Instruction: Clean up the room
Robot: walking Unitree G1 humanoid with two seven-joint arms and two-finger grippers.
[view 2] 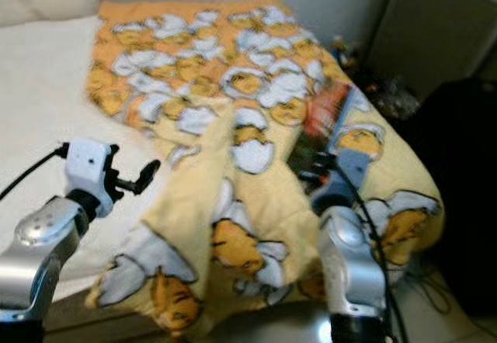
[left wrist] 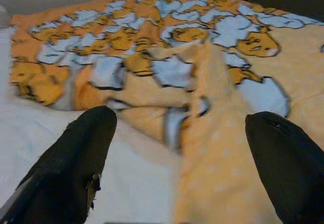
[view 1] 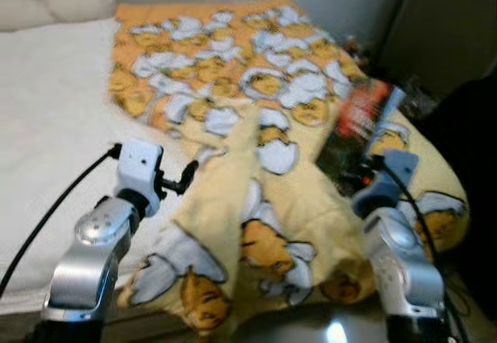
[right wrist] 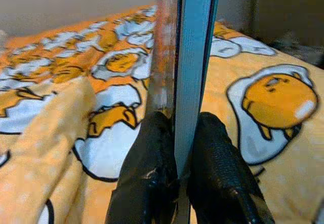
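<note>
A yellow blanket (view 1: 256, 126) printed with egg cartoons lies rumpled over the bed, one fold ridged up the middle. A thin book (view 1: 359, 122) with a dark red cover is held tilted above its right side. My right gripper (right wrist: 177, 148) is shut on the book's (right wrist: 190, 57) near edge, which stands on edge between the two black fingers (right wrist: 152, 173). My left gripper (left wrist: 179, 148) hovers open just above the bed, at the blanket's (left wrist: 202, 133) left border where it meets the white sheet.
White sheet (view 1: 54, 126) covers the bed's left half, with pillows (view 1: 54, 5) at the head. A dark cabinet (view 1: 443, 25) and a dark bulky shape (view 1: 474, 149) stand close to the bed's right side. Small clutter lies on the floor by the far corner.
</note>
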